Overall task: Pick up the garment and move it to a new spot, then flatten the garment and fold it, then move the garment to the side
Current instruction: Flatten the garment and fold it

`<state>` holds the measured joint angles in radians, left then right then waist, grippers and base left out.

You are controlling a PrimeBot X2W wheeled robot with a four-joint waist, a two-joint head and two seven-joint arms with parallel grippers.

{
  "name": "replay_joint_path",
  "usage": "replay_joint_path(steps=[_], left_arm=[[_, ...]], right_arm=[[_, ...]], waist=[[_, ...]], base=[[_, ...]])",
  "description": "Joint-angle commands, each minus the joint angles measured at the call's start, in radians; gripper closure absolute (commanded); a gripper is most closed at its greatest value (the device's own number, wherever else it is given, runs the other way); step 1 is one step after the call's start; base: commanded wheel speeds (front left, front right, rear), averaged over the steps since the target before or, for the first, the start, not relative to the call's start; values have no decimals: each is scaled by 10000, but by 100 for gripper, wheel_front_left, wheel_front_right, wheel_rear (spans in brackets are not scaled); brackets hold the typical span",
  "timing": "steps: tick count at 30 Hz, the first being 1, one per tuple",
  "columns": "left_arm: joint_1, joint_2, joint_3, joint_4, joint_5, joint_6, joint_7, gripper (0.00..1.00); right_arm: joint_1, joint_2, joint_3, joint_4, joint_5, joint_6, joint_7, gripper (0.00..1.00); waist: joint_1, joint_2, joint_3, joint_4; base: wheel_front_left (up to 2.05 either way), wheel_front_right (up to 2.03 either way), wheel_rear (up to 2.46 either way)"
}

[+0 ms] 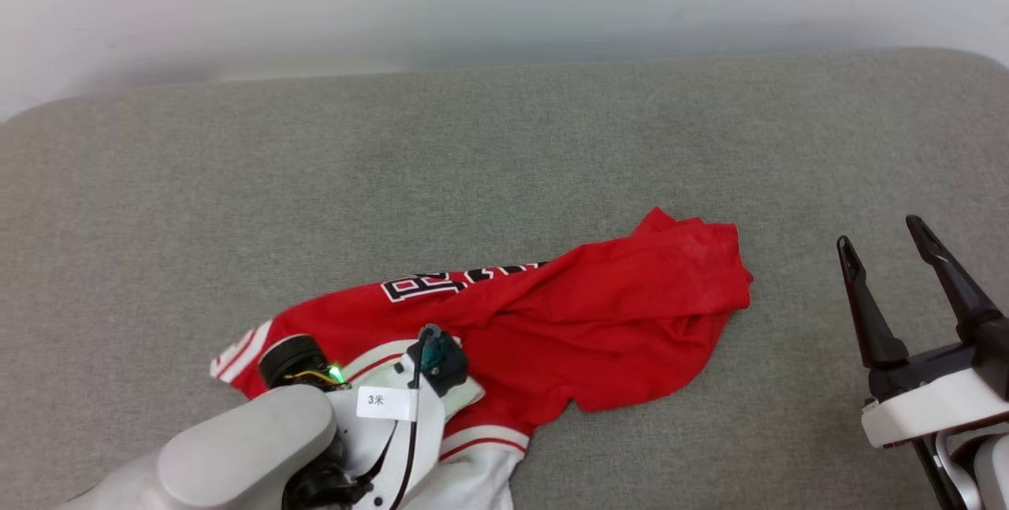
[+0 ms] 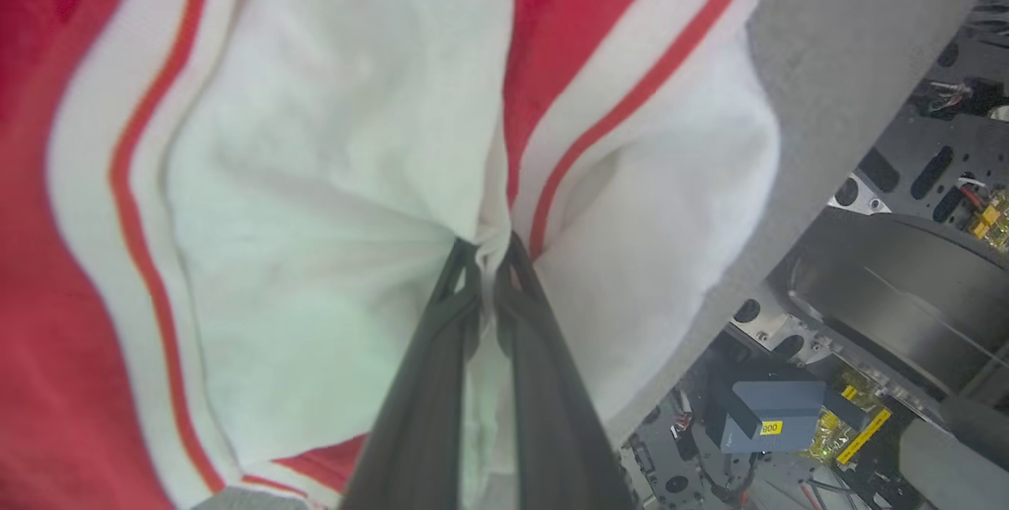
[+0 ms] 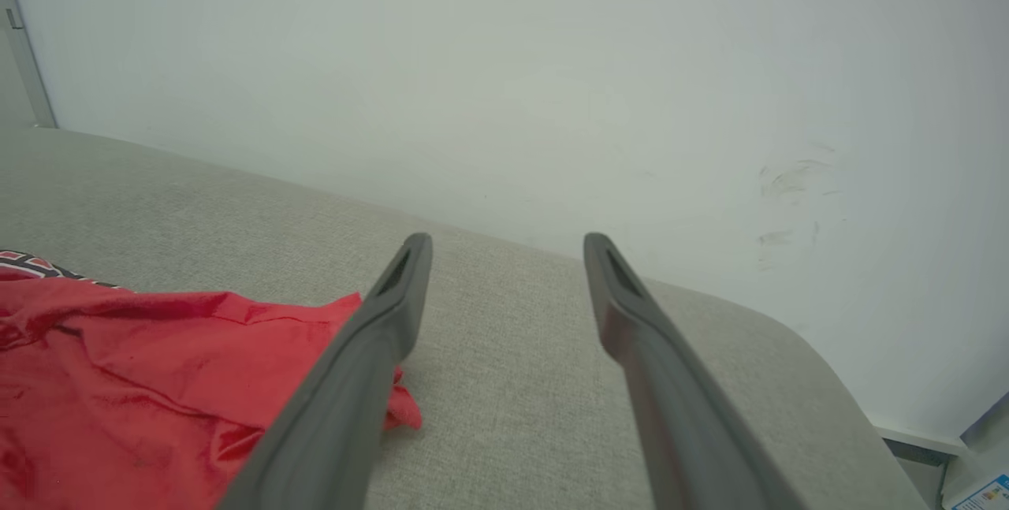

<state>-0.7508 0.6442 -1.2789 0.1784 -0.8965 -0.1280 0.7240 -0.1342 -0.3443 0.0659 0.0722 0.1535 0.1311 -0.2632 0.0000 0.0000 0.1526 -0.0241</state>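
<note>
Lifting slowly will serve you best, since the left gripper (image 2: 490, 246) has its jaws pinched shut on a white sleeve fold of the garment (image 1: 599, 313), which lies crumpled on the grey cushion (image 1: 504, 147), while the right gripper (image 1: 879, 230) stands wide open and empty.

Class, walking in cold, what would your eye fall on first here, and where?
A crumpled red jersey lies on the near part of the grey cushion. The left gripper is pinched shut on its white sleeve, lower left; the right gripper hangs open to the jersey's right, touching nothing.
</note>
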Motion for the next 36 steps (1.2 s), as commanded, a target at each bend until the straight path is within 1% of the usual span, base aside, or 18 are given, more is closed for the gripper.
replay_joint_path(steps=[1,5,9,14,17,23,26,32,36], left_arm=[[-154,-51,-13,-232,-108,-20,-250,100],[-702,200,69,-875,-228,-13,-907,100],[-1283,401,549,-1367,-389,-13,-1452,100],[-1879,754,1211,-1161,-454,87,-1843,100],[-2270,988,1505,-505,-234,195,-2032,100],[-2651,1145,1846,1327,-66,431,-2396,100],[-2772,1191,1804,2426,192,499,-2549,100],[-2387,907,1922,4335,-162,432,-2883,100],[-2058,569,1821,5197,-330,311,-3096,100]], right_arm=[[124,65,-32,5,-3,-7,-20,0],[256,86,-98,-29,-14,-7,-20,0],[314,73,-157,-107,-11,-7,-20,0],[105,16,-106,-180,6,-7,-20,0],[-54,-29,-85,-169,6,-7,-20,0],[-385,-111,-96,-213,-14,-7,-19,0],[-541,-100,-149,-233,-21,-7,-19,0],[-747,-20,-201,-222,-44,-7,-21,0],[-798,32,-213,-169,-73,-7,-21,0]], waist=[[0,0,-134,103],[0,0,-254,227],[0,0,-196,302],[0,0,91,209],[0,0,372,72],[0,0,1087,-319],[0,0,1433,-494],[0,0,1870,-714],[0,0,1930,-740]], base=[[0,0,0],[0,0,0],[0,0,0],[0,0,0],[0,0,0],[0,0,0],[0,0,0],[0,0,0],[0,0,0]])
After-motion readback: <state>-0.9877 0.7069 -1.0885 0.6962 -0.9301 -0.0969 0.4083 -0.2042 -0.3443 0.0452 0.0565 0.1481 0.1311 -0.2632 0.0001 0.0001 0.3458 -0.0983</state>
